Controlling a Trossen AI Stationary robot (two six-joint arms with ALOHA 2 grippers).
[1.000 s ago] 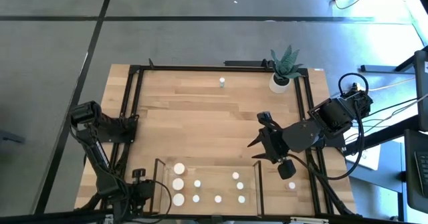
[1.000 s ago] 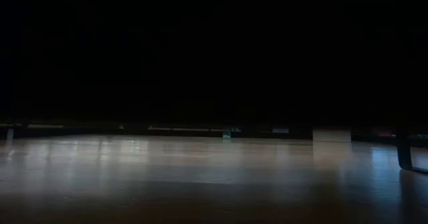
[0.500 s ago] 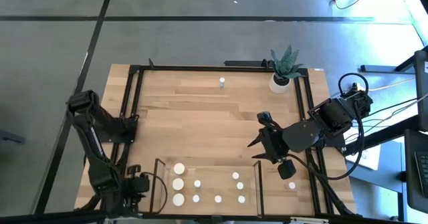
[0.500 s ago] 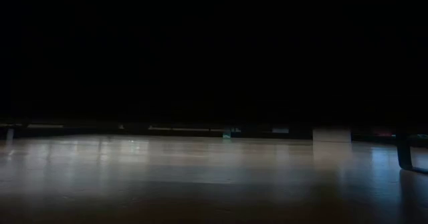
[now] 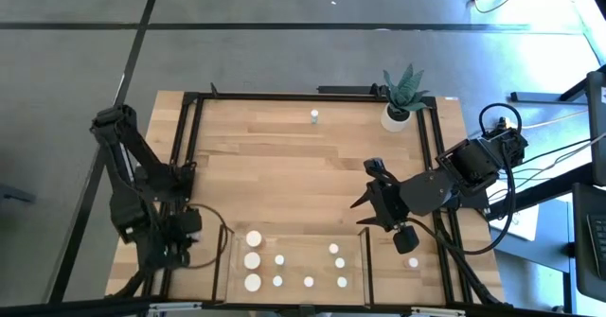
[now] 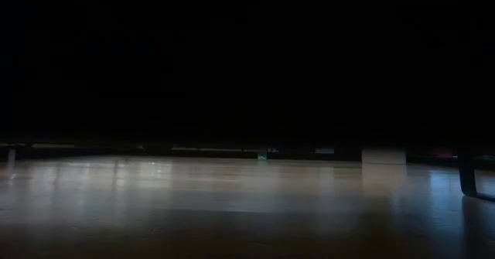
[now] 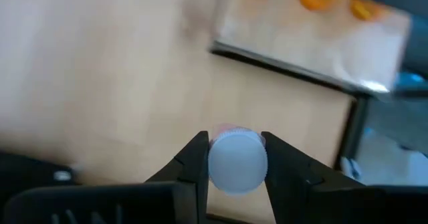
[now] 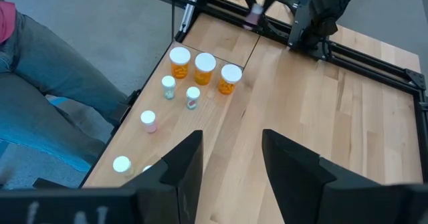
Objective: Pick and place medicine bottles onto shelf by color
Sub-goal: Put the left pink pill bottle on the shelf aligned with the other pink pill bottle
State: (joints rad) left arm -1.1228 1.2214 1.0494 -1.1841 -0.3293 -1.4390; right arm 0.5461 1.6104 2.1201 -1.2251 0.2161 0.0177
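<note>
Left arm carries one small bottle near the shelf's left end; right arm waits, fingers apart.

We see the left gripper point(image 7: 235, 158) closed on a pink bottle point(image 7: 237, 161) with a white cap, held between its two fingers over the table point(image 5: 284, 156), just beside the shelf point(image 5: 303, 244) at the near edge. On the shelf we count three wide amber bottles point(image 8: 204, 68) in a row at its left end and several smaller white-capped bottles point(image 5: 309, 281) spread along the board. One more bottle point(image 5: 314, 116) stands alone near the far edge, well apart from the potted plant point(image 5: 401, 96). The right gripper point(image 8: 231, 160) hangs over the table's right half, its jaws spread with nothing between them.
</note>
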